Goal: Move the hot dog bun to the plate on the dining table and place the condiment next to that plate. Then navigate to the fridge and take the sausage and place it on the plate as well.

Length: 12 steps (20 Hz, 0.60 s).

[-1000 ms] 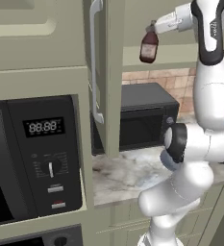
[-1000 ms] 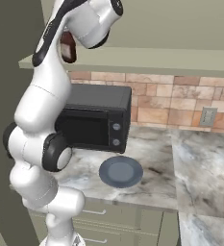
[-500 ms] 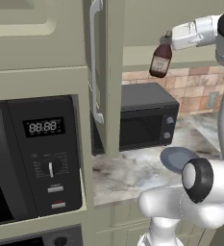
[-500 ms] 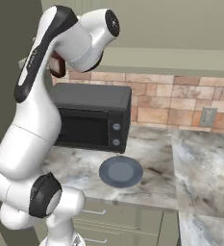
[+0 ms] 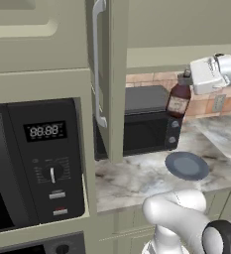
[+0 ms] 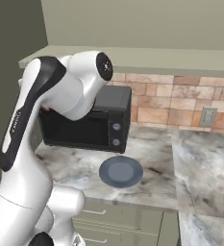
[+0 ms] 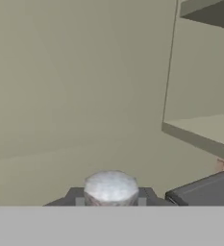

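The arm had swung right, its gripper (image 5: 187,82) clamped on the condiment (image 5: 178,98) bottle's neck; probably rigid, light, slippery.

Marble counter (image 6: 156,173) backed by brick wall (image 6: 180,103); black microwave (image 5: 142,126) set under sage cabinets (image 5: 176,22); outlet (image 6: 208,116) mounted on brick.
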Available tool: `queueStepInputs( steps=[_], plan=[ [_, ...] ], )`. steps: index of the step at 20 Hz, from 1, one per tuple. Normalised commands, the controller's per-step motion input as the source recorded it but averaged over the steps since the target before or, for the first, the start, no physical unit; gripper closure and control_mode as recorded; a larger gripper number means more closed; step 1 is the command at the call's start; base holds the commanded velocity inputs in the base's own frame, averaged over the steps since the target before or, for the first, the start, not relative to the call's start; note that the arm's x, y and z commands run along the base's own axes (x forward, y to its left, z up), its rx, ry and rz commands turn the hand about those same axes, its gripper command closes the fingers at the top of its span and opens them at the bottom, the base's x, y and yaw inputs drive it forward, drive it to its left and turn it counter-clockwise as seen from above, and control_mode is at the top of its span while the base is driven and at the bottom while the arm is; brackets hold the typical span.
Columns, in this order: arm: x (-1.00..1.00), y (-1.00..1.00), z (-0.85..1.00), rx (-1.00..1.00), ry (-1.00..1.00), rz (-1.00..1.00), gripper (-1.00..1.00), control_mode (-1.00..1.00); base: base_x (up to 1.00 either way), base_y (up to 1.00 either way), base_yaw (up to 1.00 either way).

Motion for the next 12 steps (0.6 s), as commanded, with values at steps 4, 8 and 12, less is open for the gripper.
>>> queueStepInputs(
  steps=[4,8,12],
  plan=[
    [-0.22,0.04,-0.88,-0.06,0.12,0.00,1.00,-1.00,0.00,0.00,0.00],
    [0.00,0.00,-0.81,-0.04,0.12,0.00,1.00,-1.00,0.00,0.00,0.00],
    [0.00,0.00,-0.16,-0.01,0.02,0.00,1.00,1.00,-0.65,0.00,0.00]
  ],
)
